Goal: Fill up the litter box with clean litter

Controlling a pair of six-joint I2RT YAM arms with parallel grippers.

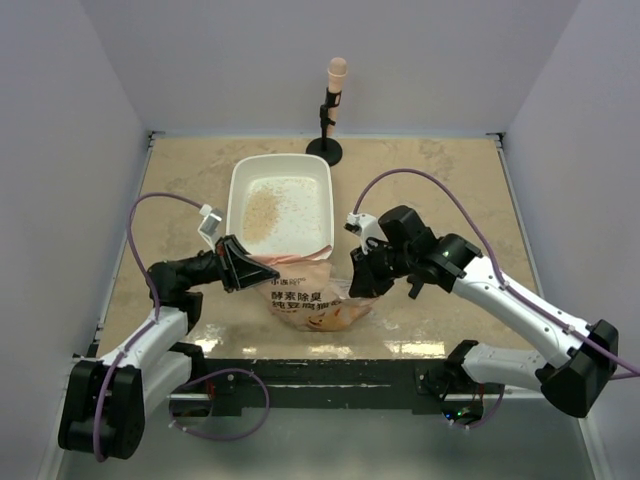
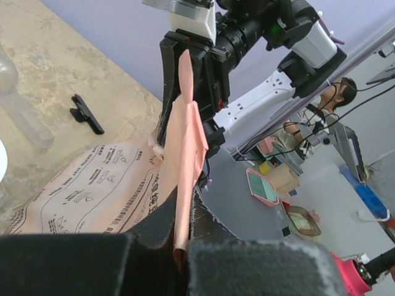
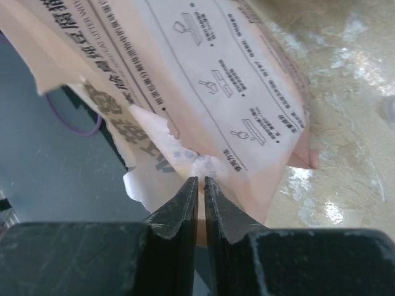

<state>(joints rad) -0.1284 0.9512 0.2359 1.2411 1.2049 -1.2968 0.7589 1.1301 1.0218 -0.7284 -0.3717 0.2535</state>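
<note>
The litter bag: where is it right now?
Top view: the bag lies mid-table at the near rim of the litter box, the left gripper and right gripper at its sides.

One white litter box (image 1: pixel 240 172) sits on one beige table (image 1: pixel 450 190), holding one thin scatter of clean litter (image 1: pixel 262 212). One orange-pink bag (image 1: pixel 312 302) of printed plastic lies at its near end. Two robot arms flank the scene, each with one two-finger gripper: the left gripper (image 1: pixel 248 270) and the right gripper (image 1: pixel 358 280). One black stand (image 1: pixel 327 128) with one peach-coloured top rises at the far edge.
</note>
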